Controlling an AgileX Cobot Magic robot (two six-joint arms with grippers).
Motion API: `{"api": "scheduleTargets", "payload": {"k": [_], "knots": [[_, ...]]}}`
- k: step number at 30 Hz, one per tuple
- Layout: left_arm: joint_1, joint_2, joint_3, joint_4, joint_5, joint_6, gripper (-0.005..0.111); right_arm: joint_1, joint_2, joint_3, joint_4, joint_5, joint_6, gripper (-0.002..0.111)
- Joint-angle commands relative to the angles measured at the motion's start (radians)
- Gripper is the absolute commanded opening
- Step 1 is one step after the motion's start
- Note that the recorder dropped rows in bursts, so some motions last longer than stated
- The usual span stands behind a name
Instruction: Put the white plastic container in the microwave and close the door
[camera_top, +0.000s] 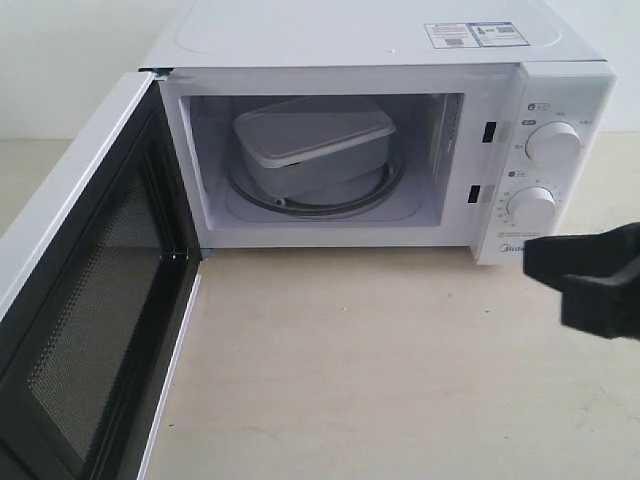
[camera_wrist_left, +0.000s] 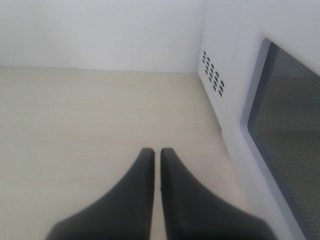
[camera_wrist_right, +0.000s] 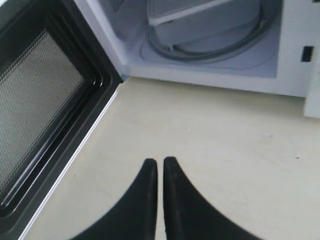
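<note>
The white plastic container (camera_top: 312, 142) sits tilted on the glass turntable inside the white microwave (camera_top: 560, 100); the right wrist view catches its lower part (camera_wrist_right: 205, 22). The door (camera_top: 90, 300) stands wide open to the left, black mesh inner face showing (camera_wrist_right: 35, 100). My right gripper (camera_wrist_right: 160, 161) is shut and empty, above the table in front of the cavity; its black body shows at the exterior view's right edge (camera_top: 595, 275). My left gripper (camera_wrist_left: 156, 150) is shut and empty, outside the door's outer face (camera_wrist_left: 285, 120).
A pale beige tabletop (camera_top: 380, 360) stretches in front of the microwave. Two round knobs (camera_top: 553, 142) sit on the right panel. Vent holes (camera_wrist_left: 212, 75) mark the microwave's side wall. A white wall stands behind.
</note>
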Motion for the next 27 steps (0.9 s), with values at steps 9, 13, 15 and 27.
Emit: {"api": "scheduleTargets", "payload": {"k": [9, 13, 15, 27], "knots": [[0.003, -0.003, -0.001, -0.007, -0.007, -0.009, 0.004, -0.225, -0.235, 0.116, -0.006, -0.063, -0.002, 0.000], [0.003, -0.003, -0.001, -0.007, -0.007, -0.009, 0.004, -0.225, -0.233, 0.116, -0.004, -0.073, -0.002, 0.000], [0.003, -0.003, -0.001, -0.007, -0.007, -0.009, 0.004, -0.225, -0.233, 0.116, -0.004, -0.073, -0.002, 0.000], [0.003, -0.003, -0.001, -0.007, -0.007, -0.009, 0.004, -0.225, -0.233, 0.116, -0.004, -0.073, -0.002, 0.000]]}}
